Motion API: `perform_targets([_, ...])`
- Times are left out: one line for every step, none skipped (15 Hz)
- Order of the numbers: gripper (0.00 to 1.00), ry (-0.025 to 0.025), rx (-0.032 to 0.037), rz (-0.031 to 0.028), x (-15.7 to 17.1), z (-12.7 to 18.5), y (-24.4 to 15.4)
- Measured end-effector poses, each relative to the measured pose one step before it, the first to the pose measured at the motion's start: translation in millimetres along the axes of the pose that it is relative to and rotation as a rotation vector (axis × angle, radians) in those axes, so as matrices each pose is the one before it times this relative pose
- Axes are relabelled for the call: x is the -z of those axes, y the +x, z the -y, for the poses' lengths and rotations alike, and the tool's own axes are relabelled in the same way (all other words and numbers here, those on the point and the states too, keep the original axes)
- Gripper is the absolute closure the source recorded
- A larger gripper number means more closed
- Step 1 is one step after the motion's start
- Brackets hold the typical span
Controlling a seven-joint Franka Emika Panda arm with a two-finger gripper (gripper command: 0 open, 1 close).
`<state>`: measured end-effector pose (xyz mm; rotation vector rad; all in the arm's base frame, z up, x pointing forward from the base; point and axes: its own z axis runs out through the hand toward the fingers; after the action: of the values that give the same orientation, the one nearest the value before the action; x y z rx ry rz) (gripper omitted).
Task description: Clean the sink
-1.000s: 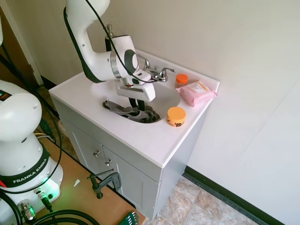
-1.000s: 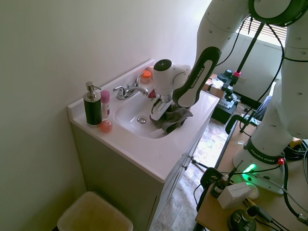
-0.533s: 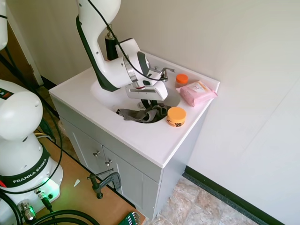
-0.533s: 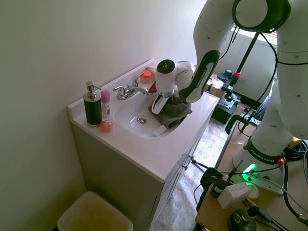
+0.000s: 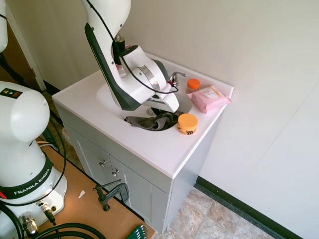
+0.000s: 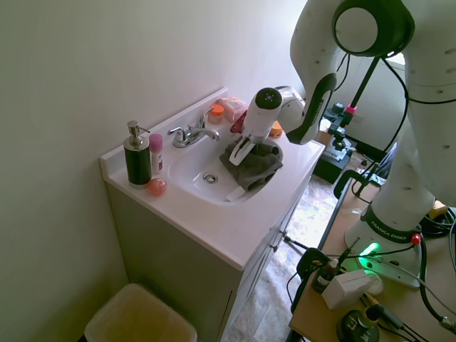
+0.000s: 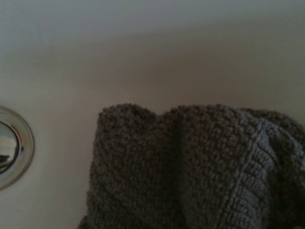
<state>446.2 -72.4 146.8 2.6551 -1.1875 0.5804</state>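
The sink (image 6: 187,158) is a glossy white oval basin with a round metal drain (image 6: 209,178) and a chrome faucet (image 6: 191,133) behind it. The drain (image 7: 8,145) also shows in the wrist view, on white basin wall. A grey knitted cloth (image 6: 254,164) lies bunched against the basin's side wall, opposite the soap end. My gripper (image 6: 238,151) presses down into it, shut on the cloth. In the first exterior view the wrist partly hides the black fingers and the cloth (image 5: 151,121) shows below them. Close up, the cloth (image 7: 190,167) fills the lower right of the wrist view.
On the rim stand a black soap dispenser (image 6: 136,158), a pink bottle (image 6: 155,153) and a pink ball (image 6: 157,187). At the other end are an orange-lidded jar (image 5: 187,123), a pink wipes pack (image 5: 209,98) and a small orange-capped jar (image 5: 193,84). A small white piece (image 6: 235,192) lies in the basin.
My gripper has dragged the cloth across the basin from its front wall toward the side by the orange-lidded jar, and the wrist has turned with it.
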Motion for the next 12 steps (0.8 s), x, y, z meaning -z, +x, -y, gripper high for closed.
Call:
perform_targets([1.0,0.006,-0.01542,0.00698,2.7,1.86,-8.53])
perform_targets([1.0,0.00981,-0.01095,0.01485,3.58,3.65,-13.08])
perform_targets([1.0,0.01276,-0.00723,0.01434,4.38,6.77,-15.08])
perform_targets([1.0,0.00943,-0.00619,0.00793,3.97,7.65,-13.63])
perform_targets([1.0,0.00686,-0.00665,0.00473,3.27,6.22,-11.17])
perform_targets([1.0,0.00832,-0.00238,0.00219,2.85,6.46,-8.76])
perform_targets([1.0,0.00795,-0.00104,0.00154,2.34,5.88,-7.01])
perform_targets([1.0,0.00829,0.00152,0.00174,2.11,5.85,-6.61])
perform_targets([1.0,0.00904,0.00329,0.00267,2.05,6.64,-7.91])
perform_targets([1.0,0.00677,0.00742,0.00066,1.75,8.14,-9.87])
perform_targets([1.0,0.00558,0.01132,-0.00288,1.3,9.65,-10.15])
perform_targets([1.0,0.00473,0.0148,-0.00836,1.44,11.3,-10.04])
